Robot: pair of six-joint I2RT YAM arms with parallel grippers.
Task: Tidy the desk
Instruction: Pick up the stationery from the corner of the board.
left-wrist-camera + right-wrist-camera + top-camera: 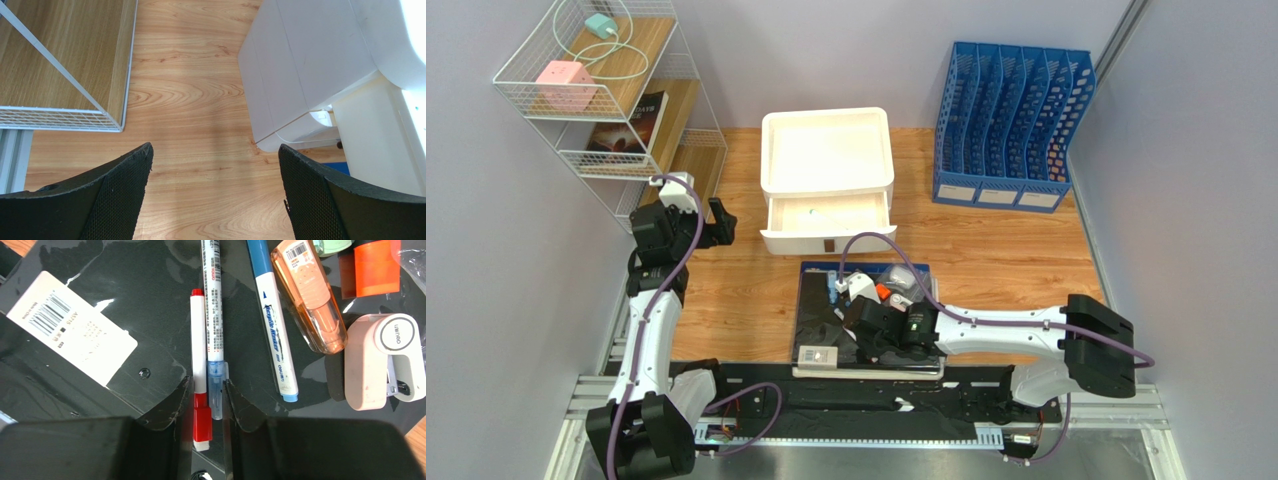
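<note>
Now: two pens below your right jaws

Your right jaws hover over a red-capped white marker (198,340) and a slim clear pen (214,315), side by side on a glossy black mat (150,315). Your left jaws stand spread wide, pads (120,200) dimpled and black, above the bare table (190,100). Its orange-brown plank grain runs from the white wire shelf (65,120) at left to the smooth white drawer unit (300,75).

The left arm (654,310) stands tall, its left gripper (215,150) pointing more outward than down with both fingers spread wide. The right arm (1006,335) reaches out low and flat, its right gripper (207,385) narrowed, its fingertips hovering over two pens (212,340) lying below them.
</note>
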